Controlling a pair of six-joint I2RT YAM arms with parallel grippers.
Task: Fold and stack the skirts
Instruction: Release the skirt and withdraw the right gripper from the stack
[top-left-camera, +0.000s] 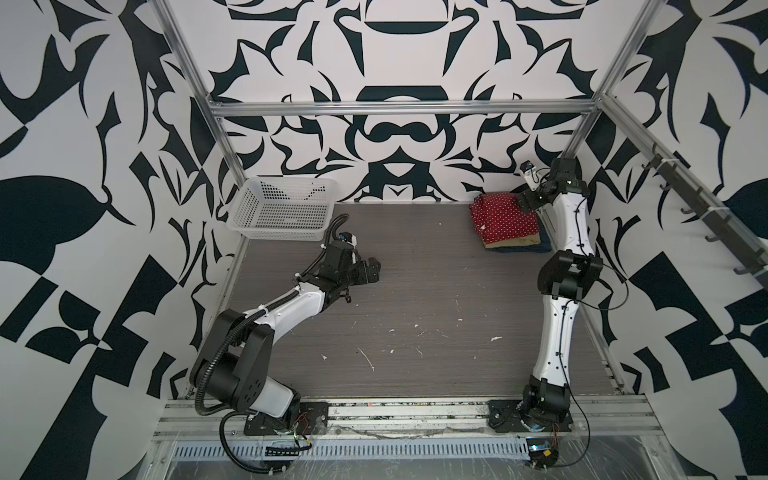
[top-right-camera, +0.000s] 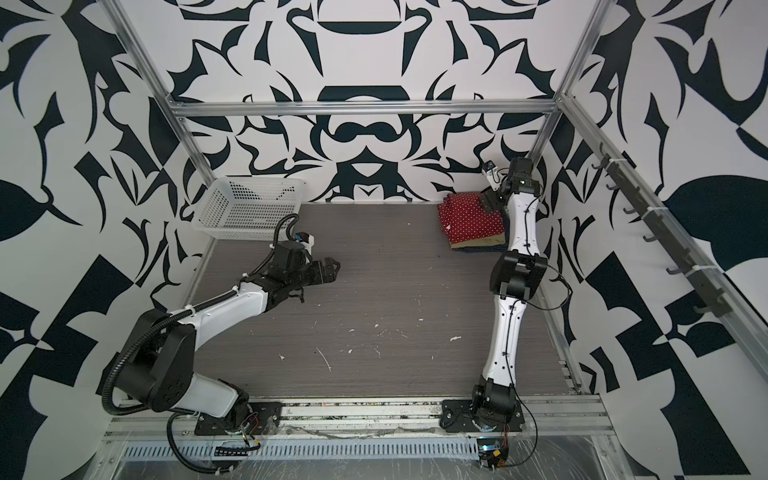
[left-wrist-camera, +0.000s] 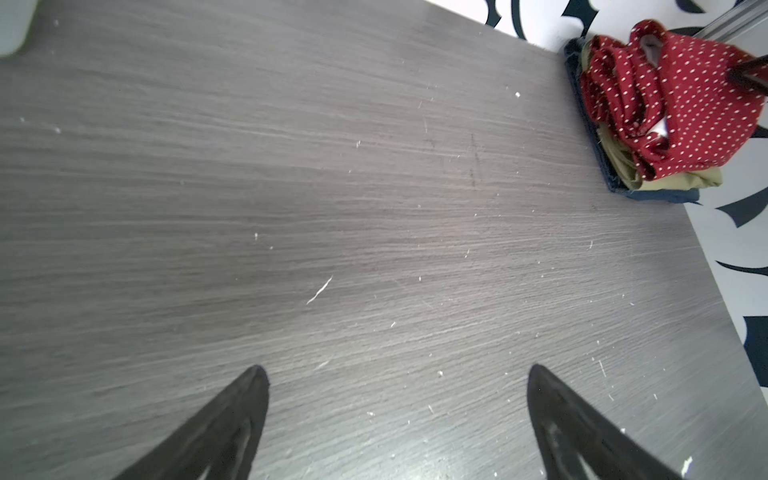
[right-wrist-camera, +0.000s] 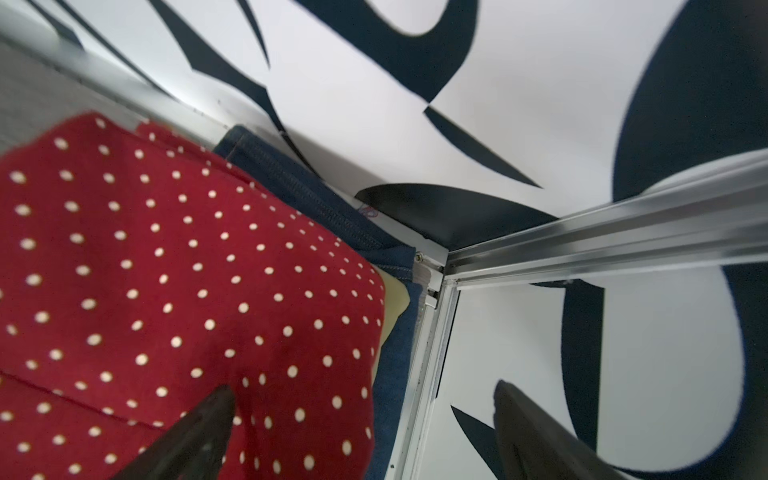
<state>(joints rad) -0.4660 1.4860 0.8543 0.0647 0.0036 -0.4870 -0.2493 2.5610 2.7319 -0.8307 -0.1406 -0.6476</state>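
The skirts lie in one folded stack in the table's back right corner. The red polka-dot skirt (top-left-camera: 503, 222) (top-right-camera: 471, 222) (left-wrist-camera: 681, 112) (right-wrist-camera: 166, 291) is on top, the olive-green one (top-left-camera: 519, 242) (left-wrist-camera: 673, 179) (right-wrist-camera: 395, 299) under it, and the blue denim one (top-left-camera: 536, 248) (left-wrist-camera: 648, 195) (right-wrist-camera: 291, 178) at the bottom. My right gripper (top-left-camera: 524, 200) (top-right-camera: 490, 201) (right-wrist-camera: 361, 386) is open at the stack's back right corner. One finger is over the red cloth and the other towards the wall. My left gripper (top-left-camera: 372, 270) (top-right-camera: 332, 268) (left-wrist-camera: 397, 368) is open and empty, low over the bare table at the left.
A white perforated basket (top-left-camera: 282, 208) (top-right-camera: 249, 212) stands at the back left, just behind the left arm. An aluminium frame post and rail (right-wrist-camera: 432, 332) run close beside the stack. Patterned walls enclose the grey table (top-left-camera: 415, 299).
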